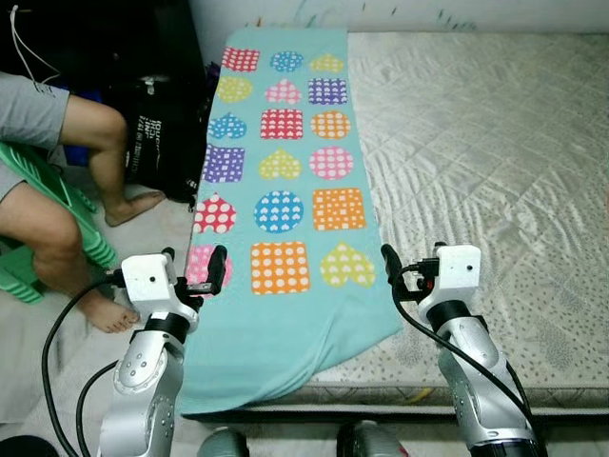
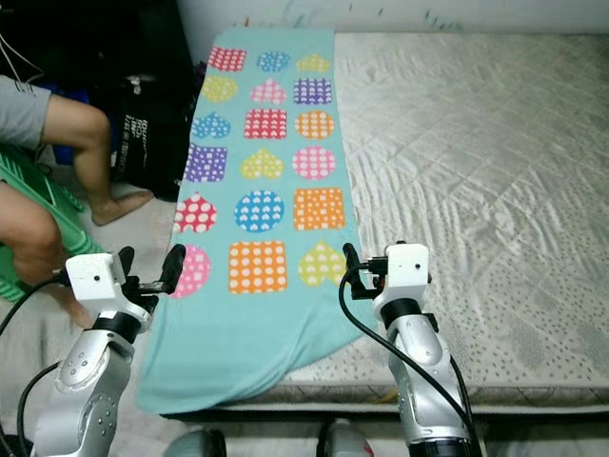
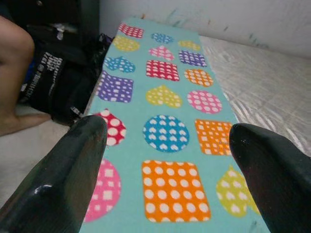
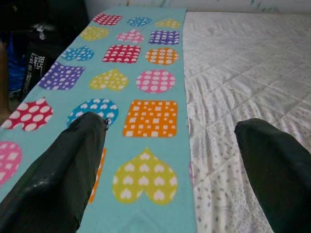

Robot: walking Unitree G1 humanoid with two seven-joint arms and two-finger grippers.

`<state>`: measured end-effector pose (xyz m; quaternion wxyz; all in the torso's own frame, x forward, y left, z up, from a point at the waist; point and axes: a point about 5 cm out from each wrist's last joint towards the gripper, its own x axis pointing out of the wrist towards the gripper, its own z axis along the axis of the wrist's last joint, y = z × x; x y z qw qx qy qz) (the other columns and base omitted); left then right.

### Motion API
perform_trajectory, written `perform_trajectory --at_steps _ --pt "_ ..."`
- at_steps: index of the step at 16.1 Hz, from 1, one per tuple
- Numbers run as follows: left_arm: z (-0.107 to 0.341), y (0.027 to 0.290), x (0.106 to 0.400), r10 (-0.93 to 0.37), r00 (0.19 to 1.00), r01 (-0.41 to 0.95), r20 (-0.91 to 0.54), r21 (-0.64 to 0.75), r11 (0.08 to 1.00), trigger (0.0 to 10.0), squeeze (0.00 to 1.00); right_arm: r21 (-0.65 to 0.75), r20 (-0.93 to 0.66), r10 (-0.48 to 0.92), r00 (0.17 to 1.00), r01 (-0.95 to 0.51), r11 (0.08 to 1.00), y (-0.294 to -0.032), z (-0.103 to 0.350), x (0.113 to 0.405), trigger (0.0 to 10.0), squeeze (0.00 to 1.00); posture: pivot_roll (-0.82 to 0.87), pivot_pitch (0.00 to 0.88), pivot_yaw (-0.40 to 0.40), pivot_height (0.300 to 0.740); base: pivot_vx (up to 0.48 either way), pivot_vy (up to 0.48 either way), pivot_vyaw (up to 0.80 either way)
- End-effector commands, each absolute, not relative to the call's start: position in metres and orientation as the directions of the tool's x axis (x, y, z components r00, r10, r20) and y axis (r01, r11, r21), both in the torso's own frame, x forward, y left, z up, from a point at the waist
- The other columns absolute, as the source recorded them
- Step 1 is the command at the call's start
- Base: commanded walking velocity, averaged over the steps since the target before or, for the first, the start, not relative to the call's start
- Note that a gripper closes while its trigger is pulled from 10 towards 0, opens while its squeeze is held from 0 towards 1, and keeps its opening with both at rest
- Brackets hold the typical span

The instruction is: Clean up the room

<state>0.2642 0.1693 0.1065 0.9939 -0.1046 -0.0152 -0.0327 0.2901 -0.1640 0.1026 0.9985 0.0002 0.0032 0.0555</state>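
— Left gripper (image 1: 195,267)?
— Raised forward on a bent silver arm, black fingers (image 3: 63,174) spread wide, holding nothing.
— Right gripper (image 4: 170,179)?
— Same: held level with the left, fingers parted, empty.

Soft, matt turquoise cloth blanket (image 1: 285,314), printed with dotted hearts, circles and squares in many colours, lying smooth over a grey quilted fabric mattress (image 1: 485,162) whose stitched surface shows a faint sheen. Black fabric bag (image 1: 162,133) with white lettering, matt. Green ribbed plastic chair (image 1: 38,181), slightly glossy. Silver brushed-metal robot arms (image 1: 143,390); black fingers (image 3: 63,179) of smooth, glossy plastic.
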Motion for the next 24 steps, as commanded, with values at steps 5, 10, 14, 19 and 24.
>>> perform_trajectory --at_steps 5,10,14,19,24 --pt "0.1047 0.1702 0.2612 -0.037 0.999 0.042 0.026 -0.211 0.977 10.0 0.0 -0.003 -0.003 0.133 0.991 -0.134 0.991 -0.1624 0.1061 0.2894 10.0 0.0 0.03 0.218 0.005 0.591 0.0 0.0 0.0" --pt "0.1049 0.1723 0.2605 -0.003 1.0 0.008 0.023 -0.221 0.975 10.0 0.0 -0.012 -0.009 0.144 0.99 -0.144 0.99 -0.1618 0.1065 0.2907 10.0 0.0 0.03 0.225 0.001 0.586 0.0 0.0 0.0" --pt "0.1054 0.1723 0.2605 0.005 1.0 0.0 0.023 -0.22 0.976 10.0 0.0 -0.014 -0.008 0.156 0.988 -0.156 0.988 -0.1602 0.107 0.2918 10.0 0.0 0.03 0.227 0.0 0.586 0.0 0.0 0.0" --pt "0.1062 0.1719 0.2608 0.014 1.0 -0.009 0.022 -0.222 0.975 10.0 0.0 -0.014 -0.01 0.181 0.983 -0.181 0.983 -0.1569 0.1075 0.2925 10.0 0.0 0.03 0.233 -0.003 0.571 0.0 0.0 0.0" --pt "0.1067 0.1712 0.2613 0.022 1.0 -0.016 0.023 -0.227 0.974 10.0 0.0 -0.025 -0.013 0.188 0.982 -0.189 0.982 -0.1571 0.1085 0.293 10.0 0.0 0.02 0.243 -0.011 0.544 0.0 0.0 0.0"
